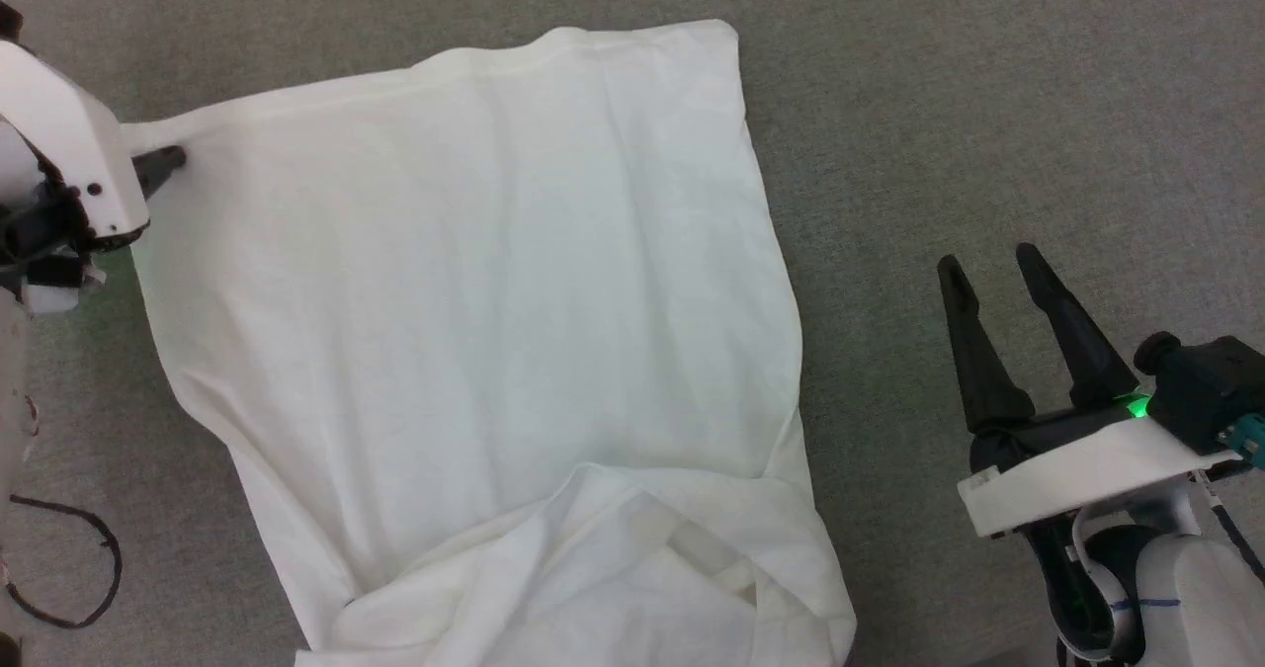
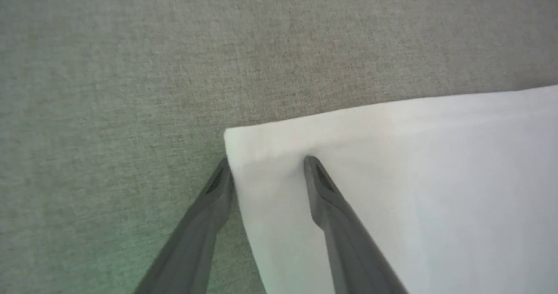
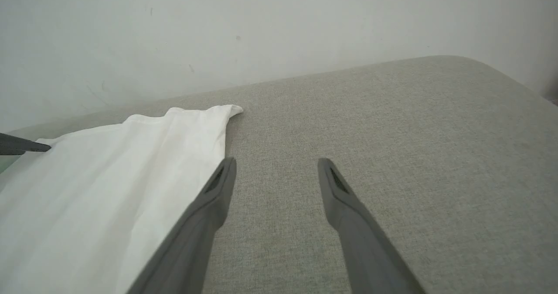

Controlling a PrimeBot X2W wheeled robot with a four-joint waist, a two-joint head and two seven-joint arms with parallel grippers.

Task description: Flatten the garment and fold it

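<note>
Backdrop only — grey fabric surface, white wall.
I see the surface's woven texture and rounded far corner, faint scuffs on the wall behind it, and a thin dark cable looping at the head view's lower left.

I'm looking down at a desk covered in grey woven fabric with a fine, even weave. In the right wrist view its far corner curves round. Behind it is a plain white wall with a few small dark marks. Light is flat and soft. A faint green cast on the fabric at head view left.
</note>
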